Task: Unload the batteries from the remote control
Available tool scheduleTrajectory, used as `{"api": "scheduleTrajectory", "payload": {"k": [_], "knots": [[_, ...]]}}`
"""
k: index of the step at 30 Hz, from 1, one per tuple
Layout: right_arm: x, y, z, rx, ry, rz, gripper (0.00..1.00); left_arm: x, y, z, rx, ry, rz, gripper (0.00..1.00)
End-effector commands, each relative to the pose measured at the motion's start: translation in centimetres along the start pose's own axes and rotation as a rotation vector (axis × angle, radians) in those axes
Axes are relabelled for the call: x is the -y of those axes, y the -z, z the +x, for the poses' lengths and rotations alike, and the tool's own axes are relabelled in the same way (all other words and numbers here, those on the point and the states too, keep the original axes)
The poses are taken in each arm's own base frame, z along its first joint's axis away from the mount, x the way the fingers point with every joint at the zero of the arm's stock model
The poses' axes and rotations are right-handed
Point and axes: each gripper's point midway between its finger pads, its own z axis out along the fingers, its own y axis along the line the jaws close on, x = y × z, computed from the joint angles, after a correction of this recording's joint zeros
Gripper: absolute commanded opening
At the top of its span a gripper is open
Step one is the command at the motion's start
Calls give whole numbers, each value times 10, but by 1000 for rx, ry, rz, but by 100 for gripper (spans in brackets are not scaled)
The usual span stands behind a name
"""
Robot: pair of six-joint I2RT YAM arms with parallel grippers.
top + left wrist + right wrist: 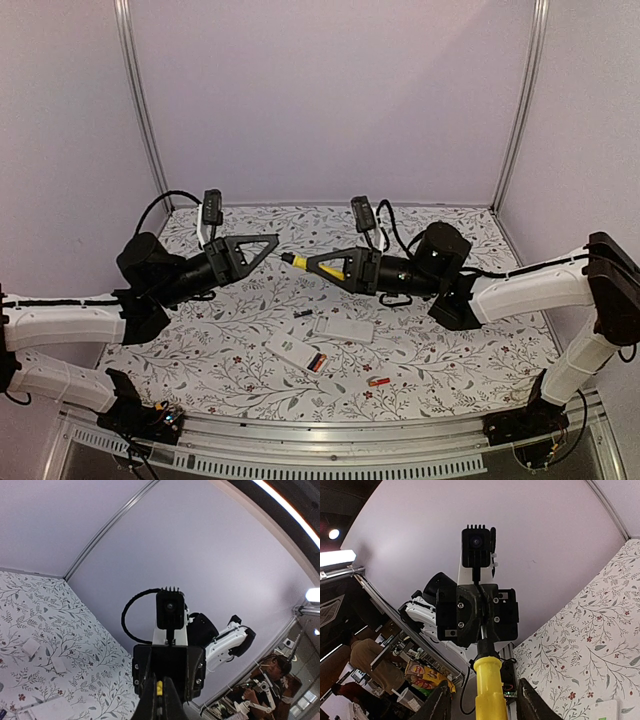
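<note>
So the right claw (315, 264) has the yellow handle of the screwdriver (489, 685) between its fingers. The tool hangs level in mid-air, but I'd call that not yet clamped on it, since the wrist view shows a sliver of daylight either side of the handle near the tips. My guess at the why: the blade pokes out ahead of the claw so it can lever cells out of their slot. The left claw (272, 240) is pressed together, nose to nose with the right one. Its tip is by the screwdriver's thin blade and I can't tell if they touch, or if the fingertips have the blade between them. Down below both claws and a bit back toward the bases lies the white remote (298, 350), with its cover (343, 328) off and lying just beside it on the far side. As for the batteries (317, 362), a red-orange one and a dark one look seated in the open end of the remote, so the job reads as about half done to me. A red-orange battery (378, 381) lies loose on the right claw's side of the remote, and a dark bit (303, 314), probably another cell, sits just beyond it. The tabletop (454, 348) has a white floral-print cover, boxed in by plain lilac walls (330, 100) with metal posts (138, 100) in the corners.
</note>
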Motion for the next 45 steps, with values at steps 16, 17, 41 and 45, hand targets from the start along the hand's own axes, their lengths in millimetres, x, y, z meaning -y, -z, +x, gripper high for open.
{"api": "scheduleTrajectory", "payload": {"k": [16,17,41,45], "knots": [[5,-10,4,-7,-42,-16,32,3,-3,1,0,-13,21,0],[5,-10,4,-6,-41,-15,31,2,-3,1,1,-12,19,0],[115,106,70,-273,14,687,0,-136,59,95,-355,49,-638,90],[115,116,92,-314,-10,688,0,-167,79,117,-472,13,-787,92]]}}
